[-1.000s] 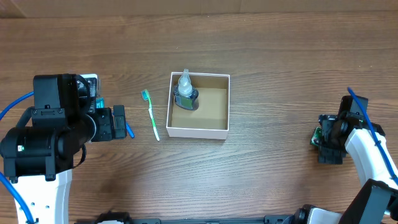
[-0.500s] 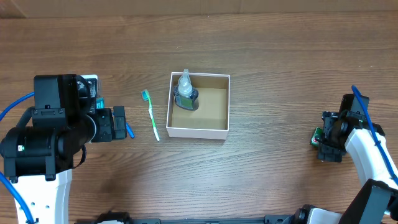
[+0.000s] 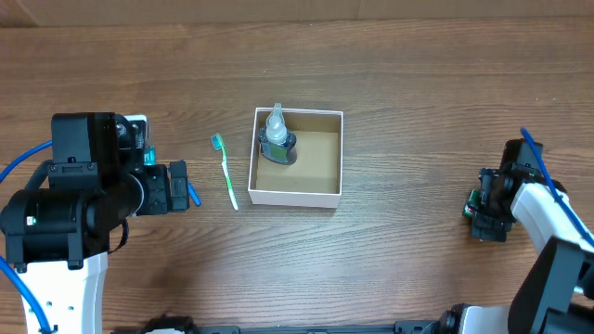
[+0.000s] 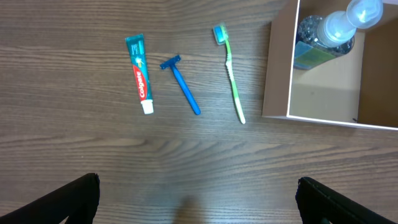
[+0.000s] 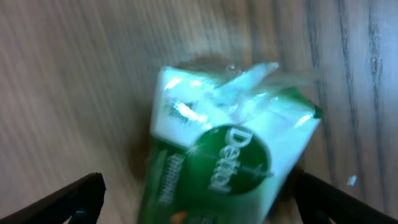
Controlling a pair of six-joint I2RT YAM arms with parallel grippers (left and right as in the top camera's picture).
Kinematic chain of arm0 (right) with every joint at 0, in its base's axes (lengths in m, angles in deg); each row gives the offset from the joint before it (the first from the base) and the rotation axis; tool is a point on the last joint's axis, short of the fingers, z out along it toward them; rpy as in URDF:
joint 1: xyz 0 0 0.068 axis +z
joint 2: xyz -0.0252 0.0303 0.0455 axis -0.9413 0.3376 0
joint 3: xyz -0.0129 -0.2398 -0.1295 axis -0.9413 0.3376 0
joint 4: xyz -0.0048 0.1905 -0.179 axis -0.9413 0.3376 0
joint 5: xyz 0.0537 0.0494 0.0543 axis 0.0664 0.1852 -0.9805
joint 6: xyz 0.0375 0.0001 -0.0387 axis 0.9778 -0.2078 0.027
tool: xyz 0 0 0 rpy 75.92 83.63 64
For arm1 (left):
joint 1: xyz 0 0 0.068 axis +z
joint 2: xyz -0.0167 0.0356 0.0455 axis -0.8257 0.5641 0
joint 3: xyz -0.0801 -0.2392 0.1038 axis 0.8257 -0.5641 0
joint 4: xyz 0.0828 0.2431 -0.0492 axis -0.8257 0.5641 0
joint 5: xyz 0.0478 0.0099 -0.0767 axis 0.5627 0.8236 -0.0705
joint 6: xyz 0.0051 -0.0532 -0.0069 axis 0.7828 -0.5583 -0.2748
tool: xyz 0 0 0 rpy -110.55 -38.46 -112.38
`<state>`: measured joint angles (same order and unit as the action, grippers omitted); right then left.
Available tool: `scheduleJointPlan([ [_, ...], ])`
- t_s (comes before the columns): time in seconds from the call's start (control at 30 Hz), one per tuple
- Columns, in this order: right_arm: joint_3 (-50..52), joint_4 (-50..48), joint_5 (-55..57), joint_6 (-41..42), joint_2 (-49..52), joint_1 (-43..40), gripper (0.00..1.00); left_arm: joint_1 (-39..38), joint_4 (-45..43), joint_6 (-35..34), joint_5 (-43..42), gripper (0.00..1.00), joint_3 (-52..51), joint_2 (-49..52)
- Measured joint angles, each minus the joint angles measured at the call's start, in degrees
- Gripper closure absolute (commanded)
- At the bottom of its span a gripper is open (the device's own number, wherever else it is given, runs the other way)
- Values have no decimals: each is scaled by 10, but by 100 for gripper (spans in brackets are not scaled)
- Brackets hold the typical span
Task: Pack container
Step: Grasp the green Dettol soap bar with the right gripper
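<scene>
**Overhead view: box (image 3: pixel 295 197) part filled, soap under the right gripper (image 5: pixel 200 190)**

The box sits at the middle of the table (image 3: pixel 418 74), open top up, with a clear bottle (image 3: pixel 276 134) standing in its far-left corner and the rest of the brown floor bare. It looks light and thin-walled. A pinch on one wall would likely bend it, so it is better left in place and loaded from above.

A green toothbrush (image 3: pixel 225 172) lies just beside its left wall. A blue razor (image 4: pixel 181 84) and a tube of toothpaste (image 4: pixel 140 73) lie further left. The left gripper (image 4: pixel 198 199) hangs above the bare wood near them, fingers wide apart and holding nothing.

Well to the right, the right gripper is over a green and white soap packet (image 5: pixel 230 149), fingers spread to either side. The wrist picture is blurred, so I cannot tell whether a finger touches it. The glossy wrapper looks slippery over a firm bar. A square hold across the short sides seems safest.
</scene>
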<state>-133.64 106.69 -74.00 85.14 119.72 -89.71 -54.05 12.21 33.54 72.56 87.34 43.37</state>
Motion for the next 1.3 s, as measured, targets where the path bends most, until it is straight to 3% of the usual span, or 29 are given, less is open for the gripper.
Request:
scheduleJointPlan([
  [0.4, -12, -12, 13, 1, 16, 0, 0, 0, 0, 0, 0, 0, 0, 0],
  [0.5, -13, -10, 13, 1, 16, 0, 4, 0, 0, 0, 0, 0, 0, 0],
  [0.83, -14, 6, 16, 5, 23, 0, 40, 0, 0, 0, 0, 0, 0, 0],
  [1.3, -14, 1, 17, 8, 25, 0, 79, 0, 1, 0, 0, 0, 0, 0],
])
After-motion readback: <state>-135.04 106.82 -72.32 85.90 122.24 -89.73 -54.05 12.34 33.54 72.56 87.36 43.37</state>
